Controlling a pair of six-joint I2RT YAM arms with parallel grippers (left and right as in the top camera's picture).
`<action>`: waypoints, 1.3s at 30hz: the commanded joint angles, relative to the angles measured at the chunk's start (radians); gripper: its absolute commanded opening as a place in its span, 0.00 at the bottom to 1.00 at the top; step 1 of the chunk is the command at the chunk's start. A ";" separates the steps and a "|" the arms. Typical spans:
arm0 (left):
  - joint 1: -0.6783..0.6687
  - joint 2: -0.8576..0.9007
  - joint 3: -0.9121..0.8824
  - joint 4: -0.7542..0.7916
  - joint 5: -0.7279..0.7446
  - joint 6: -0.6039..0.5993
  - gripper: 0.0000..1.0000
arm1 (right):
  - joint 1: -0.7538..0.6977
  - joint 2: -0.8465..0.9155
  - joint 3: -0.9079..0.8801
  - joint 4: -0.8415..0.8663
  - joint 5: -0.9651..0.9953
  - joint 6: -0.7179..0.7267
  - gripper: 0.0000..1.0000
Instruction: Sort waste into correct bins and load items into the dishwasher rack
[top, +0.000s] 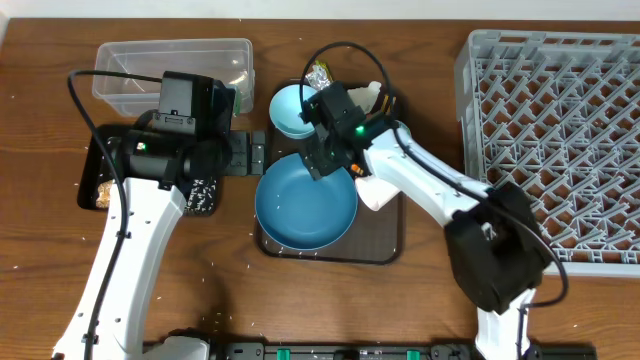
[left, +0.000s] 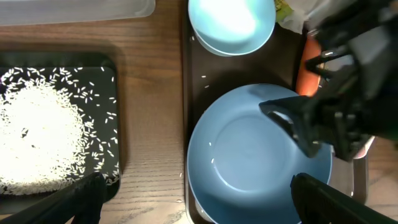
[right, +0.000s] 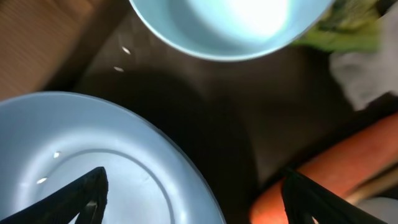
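Rice (left: 37, 140) heaped white on black tray (left: 74, 60), left pincer (left: 199, 186) spread, right pincer (right: 194, 179) spread

glossy blue plate (left: 249, 155), clear plastic tub (top: 175, 65), grey plastic rack (top: 560, 140), wooden table (top: 420, 310).

Below right tool (right: 194, 176): serving tray (right: 217, 112), bare between the fingers. By one finger, plate (right: 93, 162); by the other, carrot (right: 336, 168). Ahead of that tool, bowl (right: 230, 25), just apart from plate. Beside bowl and beyond carrot, wrapper (right: 348, 28) and tissue (right: 364, 78), likewise on serving tray. Far to the right of right tool, rack (top: 560, 130) on surface (left: 152, 124).

Below left tool (left: 198, 180): serving tray's edge, with plate to one side. To the other side, a strip of surface, then shallow tray (left: 115, 124) with rice (left: 37, 137) in it. Ahead of left tool on that same side, past shallow tray, tub (top: 175, 70).
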 joint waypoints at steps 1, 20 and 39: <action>0.005 -0.002 0.019 -0.006 -0.026 -0.005 0.95 | -0.005 0.021 0.010 0.003 -0.014 0.043 0.80; 0.005 0.009 0.016 -0.018 -0.027 -0.005 0.96 | -0.023 0.106 0.011 -0.047 -0.260 0.276 0.43; 0.005 0.023 0.016 -0.024 -0.027 -0.005 0.96 | -0.077 0.092 0.027 -0.097 -0.423 0.220 0.01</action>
